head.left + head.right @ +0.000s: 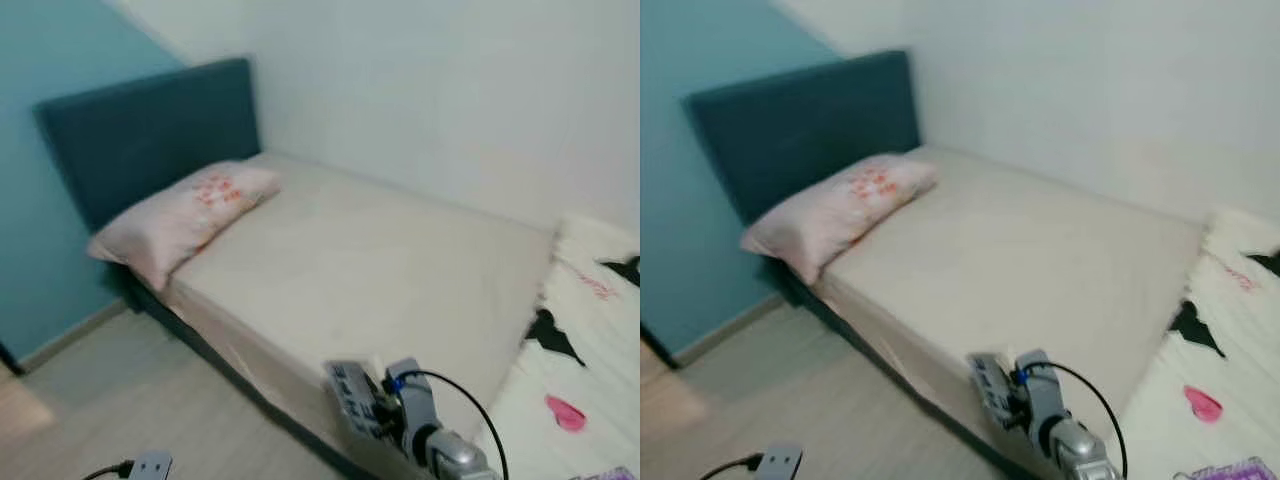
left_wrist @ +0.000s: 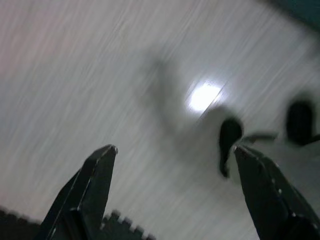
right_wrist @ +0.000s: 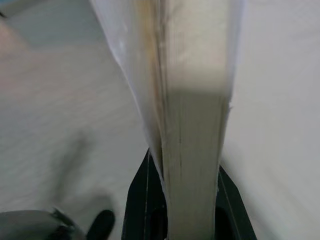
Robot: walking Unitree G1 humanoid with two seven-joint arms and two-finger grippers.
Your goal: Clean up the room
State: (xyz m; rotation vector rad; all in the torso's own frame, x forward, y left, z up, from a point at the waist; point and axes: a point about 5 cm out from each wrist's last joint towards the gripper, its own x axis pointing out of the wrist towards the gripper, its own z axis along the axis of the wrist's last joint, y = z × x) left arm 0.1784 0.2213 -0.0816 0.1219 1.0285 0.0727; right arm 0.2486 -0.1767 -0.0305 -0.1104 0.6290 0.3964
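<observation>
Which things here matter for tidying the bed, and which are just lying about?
In the job:
- bed sheet
- book, clamped in the right gripper at the mattress side
- mattress
- blanket, bunched at the foot end
- pillow by the headboard

Just there:
- left gripper, jaws open over the floor

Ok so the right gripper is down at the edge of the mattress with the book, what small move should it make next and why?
Probably carry the book on along the bed toward the headboard end. The right gripper has its fingers closed on the book at the near side of the bed, and the sheet there looks loose. The left gripper hangs open over the floor.
</observation>
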